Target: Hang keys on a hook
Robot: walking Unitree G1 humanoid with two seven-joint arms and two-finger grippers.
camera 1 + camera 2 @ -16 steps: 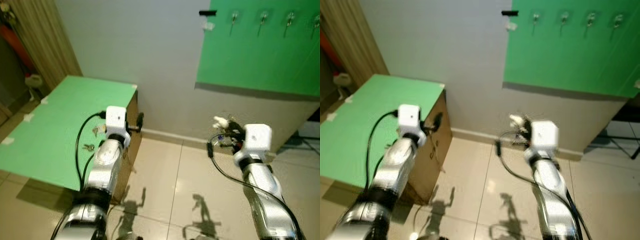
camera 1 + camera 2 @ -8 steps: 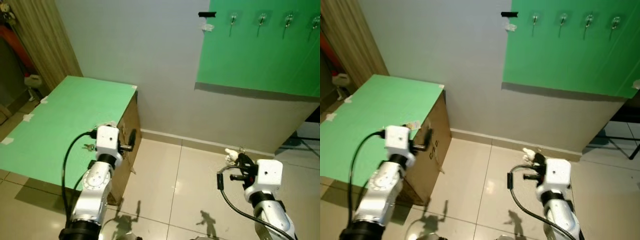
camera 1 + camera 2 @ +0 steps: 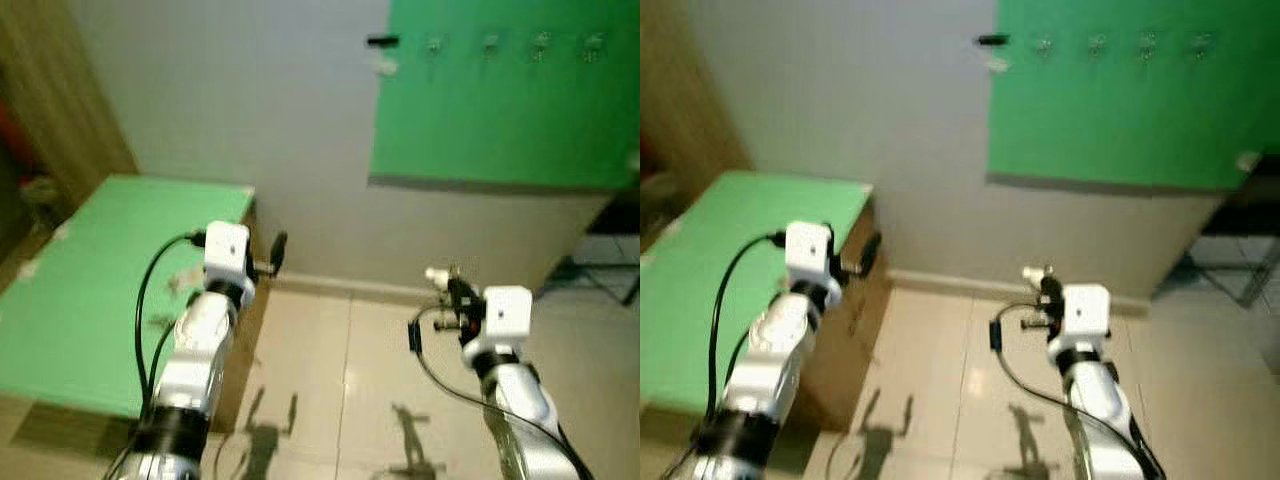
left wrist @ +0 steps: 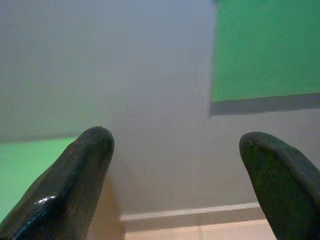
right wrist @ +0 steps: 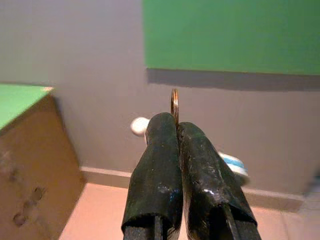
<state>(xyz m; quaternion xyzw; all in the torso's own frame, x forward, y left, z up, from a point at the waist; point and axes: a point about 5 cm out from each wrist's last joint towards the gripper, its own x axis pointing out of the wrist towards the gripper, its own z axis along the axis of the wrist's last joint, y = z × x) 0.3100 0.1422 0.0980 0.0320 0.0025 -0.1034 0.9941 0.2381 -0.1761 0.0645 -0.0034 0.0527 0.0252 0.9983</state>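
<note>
My right gripper (image 3: 453, 293) is held out over the floor tiles, below the green wall board (image 3: 500, 110). It is shut on a brass key ring (image 5: 174, 104). A white tag (image 3: 436, 273) and a blue-and-white fob (image 5: 233, 163) hang from the ring beside the fingers. A row of several small hooks (image 3: 490, 43) runs along the top of the board, well above and beyond the keys. My left gripper (image 4: 175, 150) is open with nothing in it, and points at the grey wall by the corner of the green table (image 3: 90, 270).
More loose keys (image 3: 180, 282) lie on the green table top by my left arm. The table's brown side panel (image 5: 30, 165) stands left of the right gripper. A black bracket (image 3: 381, 41) sits at the board's upper left corner. Beige floor tiles (image 3: 330, 380) stretch between the arms.
The view has turned slightly right and blurred. The left arm stands higher and the right arm lower than half a second ago, and the right gripper still holds the keys.
</note>
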